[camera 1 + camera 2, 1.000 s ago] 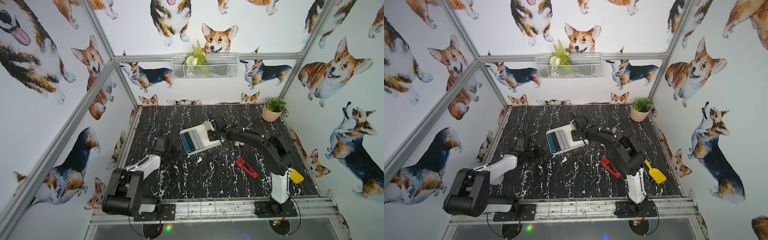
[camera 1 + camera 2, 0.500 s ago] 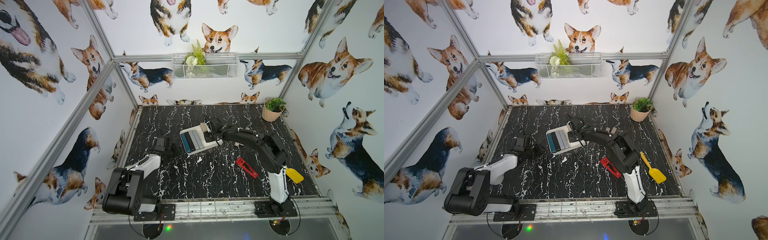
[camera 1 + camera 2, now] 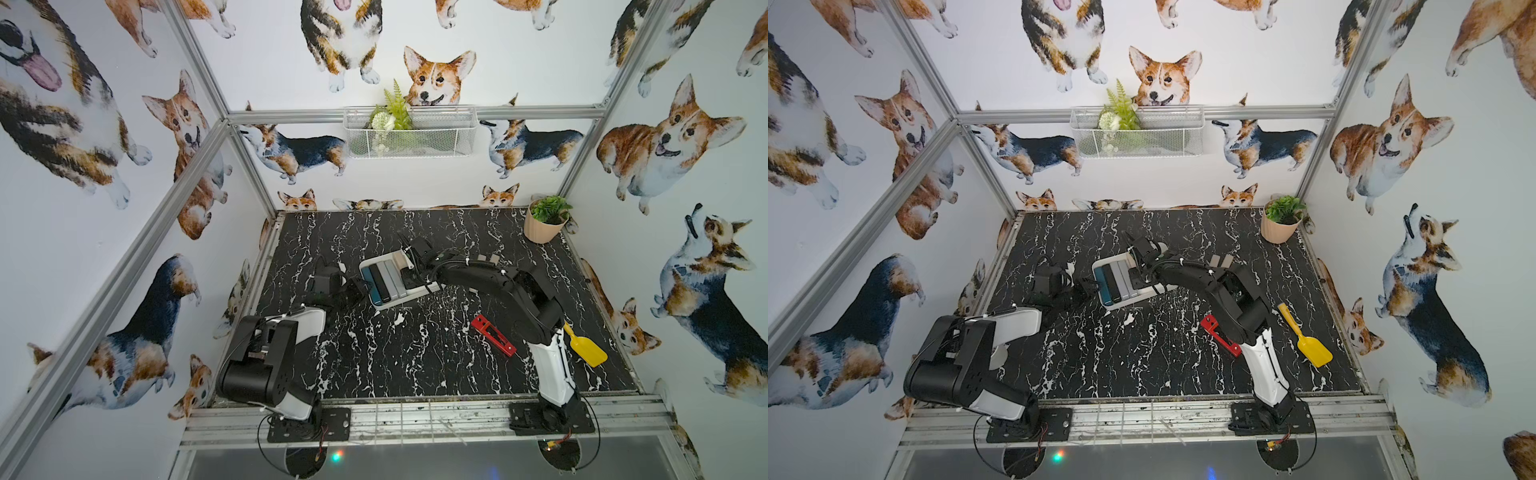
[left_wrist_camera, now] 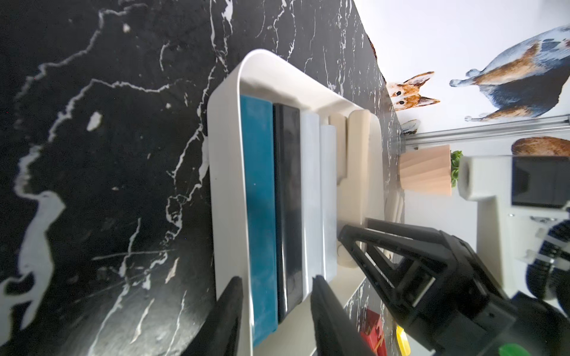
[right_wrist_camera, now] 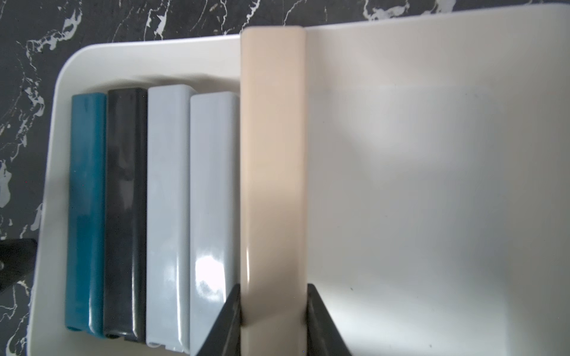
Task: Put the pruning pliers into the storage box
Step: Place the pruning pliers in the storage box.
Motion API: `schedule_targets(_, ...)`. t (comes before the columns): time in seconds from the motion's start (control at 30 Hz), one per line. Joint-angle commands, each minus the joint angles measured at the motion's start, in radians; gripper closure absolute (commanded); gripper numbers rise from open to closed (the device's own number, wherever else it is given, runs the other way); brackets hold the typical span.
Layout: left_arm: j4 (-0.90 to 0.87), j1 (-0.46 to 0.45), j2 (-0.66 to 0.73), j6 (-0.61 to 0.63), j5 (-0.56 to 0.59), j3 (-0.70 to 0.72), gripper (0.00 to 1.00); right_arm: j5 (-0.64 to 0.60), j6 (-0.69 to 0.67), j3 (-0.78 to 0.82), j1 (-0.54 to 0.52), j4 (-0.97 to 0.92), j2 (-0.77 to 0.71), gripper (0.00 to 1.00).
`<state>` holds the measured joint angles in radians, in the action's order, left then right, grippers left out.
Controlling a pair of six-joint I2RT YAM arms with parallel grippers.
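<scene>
While right gripper (image 5: 273,289) clamps a beige bar (image 5: 273,154), storage box (image 5: 431,185) holds four bars (image 5: 168,200) (left gripper (image 4: 277,279) part-open).

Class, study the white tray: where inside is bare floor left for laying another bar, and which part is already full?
Free: the storage box floor from the beige bar, held in the right claw, to the rim beyond it. Crowded: the other end, where the teal bar, black bar, grey bar and second grey bar lie packed side by side.

White tray (image 5: 431,185); teal, blk, 2 grey bars (image 5: 168,215); beige bar (image 5: 273,154).
</scene>
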<state>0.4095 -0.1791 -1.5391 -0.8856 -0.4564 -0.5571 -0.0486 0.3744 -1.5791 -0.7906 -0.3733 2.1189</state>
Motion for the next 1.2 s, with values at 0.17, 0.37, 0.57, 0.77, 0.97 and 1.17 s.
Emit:
schedule_targets(0.17,0.115,0.001,-0.04,-0.042,-0.043,-0.005,0.59,0.008,0.019,-0.016,-0.004,-0.009,0.015,1.0)
schedule_targets(0.37,0.139,0.001,-0.061,-0.052,-0.048,-0.001,0.59,0.016,0.02,-0.033,-0.007,-0.023,0.035,1.0)
schedule_targets(0.57,0.182,0.001,-0.085,-0.068,-0.069,0.006,0.58,0.021,0.021,-0.032,-0.012,-0.018,0.044,1.0)
schedule_targets(0.77,0.184,0.0,-0.097,-0.079,-0.082,0.005,0.54,0.025,0.025,-0.032,-0.014,-0.016,0.049,1.0)
schedule_targets(0.97,0.224,0.0,-0.099,-0.083,-0.106,0.013,0.44,0.026,0.023,-0.034,-0.015,-0.016,0.049,1.0)
schedule_targets(1.17,0.208,-0.001,-0.09,-0.077,-0.104,0.017,0.3,0.032,0.023,-0.03,-0.017,-0.013,0.053,1.0)
